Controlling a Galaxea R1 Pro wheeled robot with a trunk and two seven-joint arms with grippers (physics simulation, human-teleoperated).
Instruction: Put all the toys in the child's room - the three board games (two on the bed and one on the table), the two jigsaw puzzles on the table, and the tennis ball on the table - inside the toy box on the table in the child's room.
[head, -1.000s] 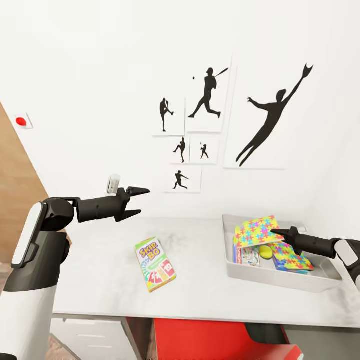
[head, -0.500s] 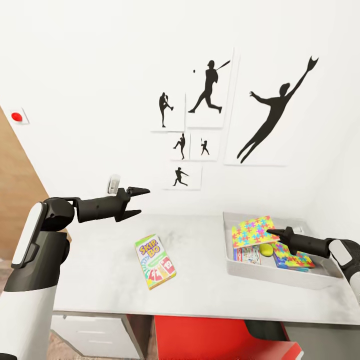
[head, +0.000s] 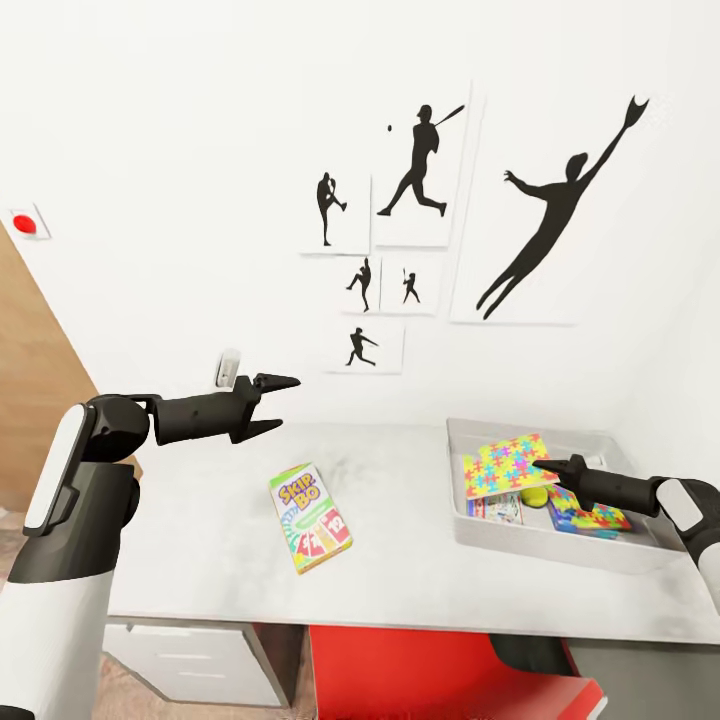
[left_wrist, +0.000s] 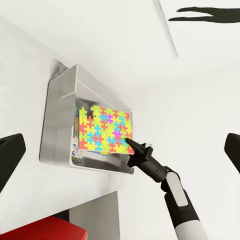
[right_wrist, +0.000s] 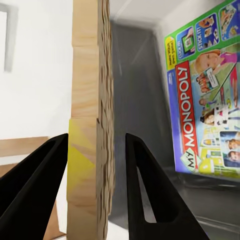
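Hovering open and empty, left gripper (head: 272, 404) sat above table (head: 200, 540) — SKIP-BO box (head: 310, 516) lay below and slightly ahead, nearer this arm, long axis running diagonally away from robot.

Left wrist view: right gripper (left_wrist: 134, 146) pinched edge of jigsaw puzzle (left_wrist: 105, 129), sheet tilted over toy box (left_wrist: 62, 120).

Right wrist view: fingers (right_wrist: 35, 175) straddled puzzle edge (right_wrist: 90, 120) closely — contact likely; Monopoly box (right_wrist: 205, 105) lay flat beyond, inside bin.
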